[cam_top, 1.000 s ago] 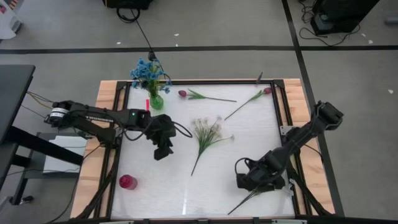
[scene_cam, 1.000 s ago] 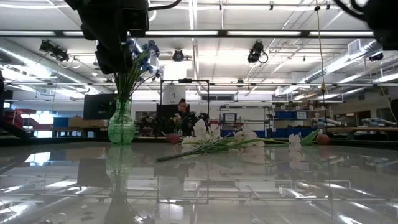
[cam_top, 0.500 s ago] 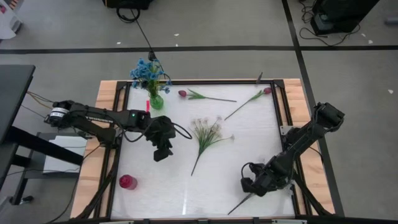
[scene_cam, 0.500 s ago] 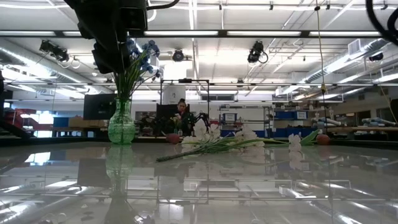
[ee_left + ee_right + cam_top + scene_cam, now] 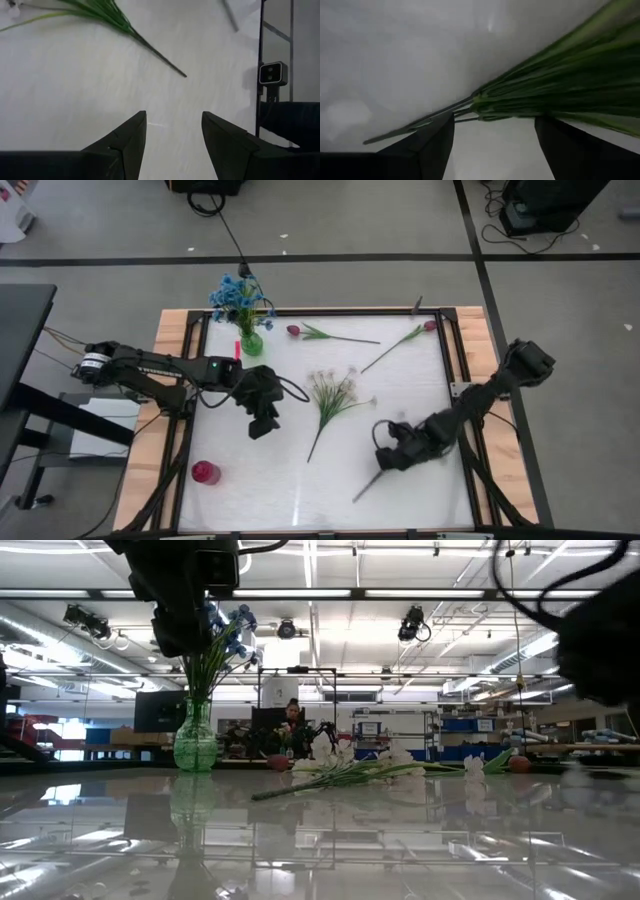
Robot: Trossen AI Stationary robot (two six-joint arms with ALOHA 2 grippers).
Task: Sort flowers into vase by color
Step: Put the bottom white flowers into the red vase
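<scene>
Since a moment ago, the right gripper (image 5: 385, 457) has slid away from the near right corner toward the middle of the table (image 5: 290, 480), and the flower (image 5: 368, 483) beneath it has come along. Its fingers are wide apart, with green leaves and thin stems bunched between them in the right wrist view, but it does not seem to hold that flower. One long stem sticks out toward the near edge.

Over by the left side, the left gripper (image 5: 262, 424) has stayed put above bare table. Its fingers are apart and hold nothing.

At the far left corner stands the green vase (image 5: 251, 343). It has the blue flowers (image 5: 237, 295) in it, standing up. Near the front left corner sits the small pink pot (image 5: 205, 472); I cannot tell if anything is inside.

Lying flat in the middle is the white flower bunch (image 5: 330, 401). Two pink-red tulips lie near the far edge: the left tulip (image 5: 328, 334) close to the vase, and the right tulip (image 5: 400, 344) toward the far right corner.
</scene>
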